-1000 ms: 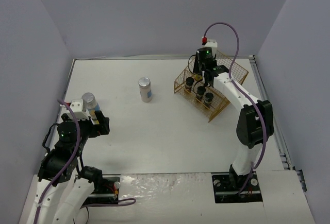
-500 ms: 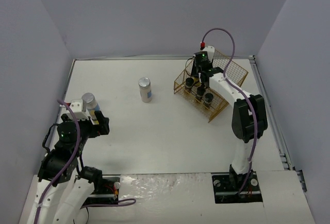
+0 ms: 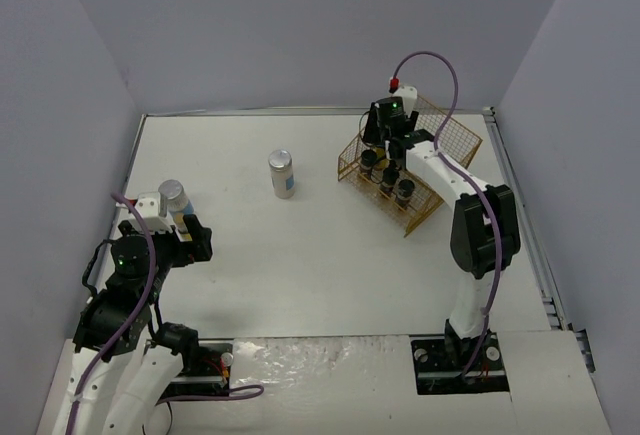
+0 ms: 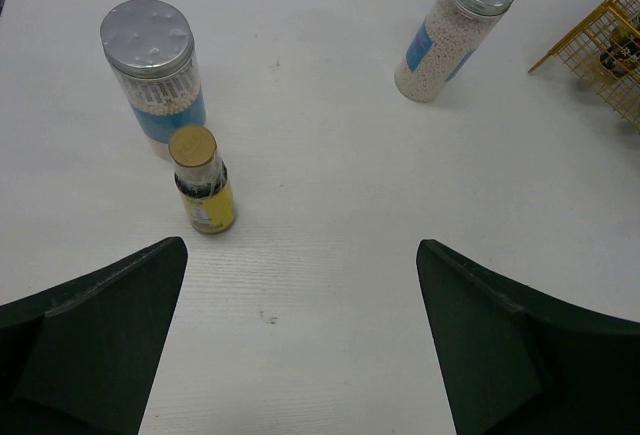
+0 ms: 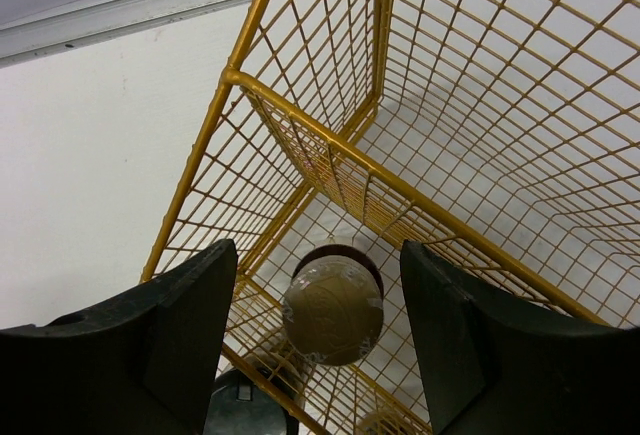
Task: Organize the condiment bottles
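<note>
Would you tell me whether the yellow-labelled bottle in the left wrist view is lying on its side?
No, the bottle stands upright, cap on top, near a silver-lidded jar.

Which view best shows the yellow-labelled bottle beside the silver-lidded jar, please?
Left wrist: the yellow-labelled bottle stands whole, cap to base. Top external shows only a sliver beside the left arm; right wrist shows none.

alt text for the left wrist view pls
The left gripper hangs open above a white table, facing a small yellow-labelled bottle that stands close in front of a silver-lidded jar. A second silver-lidded jar stands farther right, near a gold wire basket.
</note>
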`<control>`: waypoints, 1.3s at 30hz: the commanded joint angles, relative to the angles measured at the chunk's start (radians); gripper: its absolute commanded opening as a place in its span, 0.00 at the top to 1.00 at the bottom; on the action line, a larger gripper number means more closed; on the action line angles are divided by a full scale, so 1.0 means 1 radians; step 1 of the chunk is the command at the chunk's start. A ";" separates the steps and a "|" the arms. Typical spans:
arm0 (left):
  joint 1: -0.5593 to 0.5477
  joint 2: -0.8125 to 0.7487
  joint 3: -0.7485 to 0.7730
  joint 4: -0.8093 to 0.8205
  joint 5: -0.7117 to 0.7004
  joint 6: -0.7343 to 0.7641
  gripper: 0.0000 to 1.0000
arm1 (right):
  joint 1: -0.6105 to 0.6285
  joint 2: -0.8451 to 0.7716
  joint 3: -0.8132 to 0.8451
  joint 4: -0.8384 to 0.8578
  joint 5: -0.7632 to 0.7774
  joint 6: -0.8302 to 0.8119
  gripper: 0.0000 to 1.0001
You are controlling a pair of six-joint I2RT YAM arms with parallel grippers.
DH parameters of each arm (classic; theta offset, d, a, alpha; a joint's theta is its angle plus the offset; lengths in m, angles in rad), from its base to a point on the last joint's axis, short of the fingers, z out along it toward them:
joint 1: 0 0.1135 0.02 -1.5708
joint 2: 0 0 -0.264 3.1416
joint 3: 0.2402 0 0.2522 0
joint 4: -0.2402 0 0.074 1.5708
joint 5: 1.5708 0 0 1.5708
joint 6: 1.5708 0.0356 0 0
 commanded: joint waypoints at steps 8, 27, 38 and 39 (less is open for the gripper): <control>0.006 0.035 0.049 0.007 -0.036 -0.057 0.03 | -0.005 -0.202 -0.002 0.059 -0.037 -0.003 0.26; 0.017 0.464 0.208 -0.149 -0.291 -0.208 0.03 | 0.001 -0.789 -0.346 0.045 -0.383 -0.083 0.00; 0.145 0.663 0.157 0.039 -0.216 -0.247 0.07 | 0.001 -0.907 -0.463 0.047 -0.449 -0.101 0.00; 0.159 0.670 0.147 0.060 -0.200 -0.250 0.07 | 0.001 -0.911 -0.468 0.048 -0.457 -0.102 0.00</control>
